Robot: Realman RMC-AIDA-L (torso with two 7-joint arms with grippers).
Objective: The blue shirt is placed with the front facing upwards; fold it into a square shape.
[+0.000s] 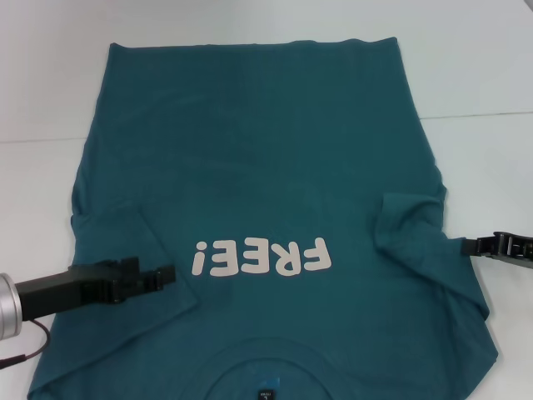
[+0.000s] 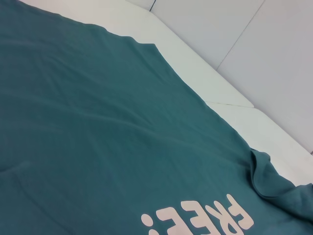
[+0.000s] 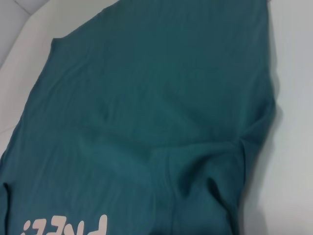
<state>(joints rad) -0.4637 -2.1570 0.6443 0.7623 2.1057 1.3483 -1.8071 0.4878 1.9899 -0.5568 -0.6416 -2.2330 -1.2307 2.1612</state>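
The blue shirt [image 1: 258,167] bears the white block print "FREE!" [image 1: 261,257]; its neck label [image 1: 264,392] is unreadable.

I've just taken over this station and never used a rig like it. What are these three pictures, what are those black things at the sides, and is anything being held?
It is a two-armed robot at a white table. The big picture looks down from its head; the other two come from cameras on its wrists and show only cloth and table. The blue shirt lies front up, its "FREE!" print toward the robot, both sleeves folded inward. The left gripper sits over the folded left sleeve; the right gripper is at the shirt's right edge. The left one is open and holds nothing; the right one is closing on the cloth.
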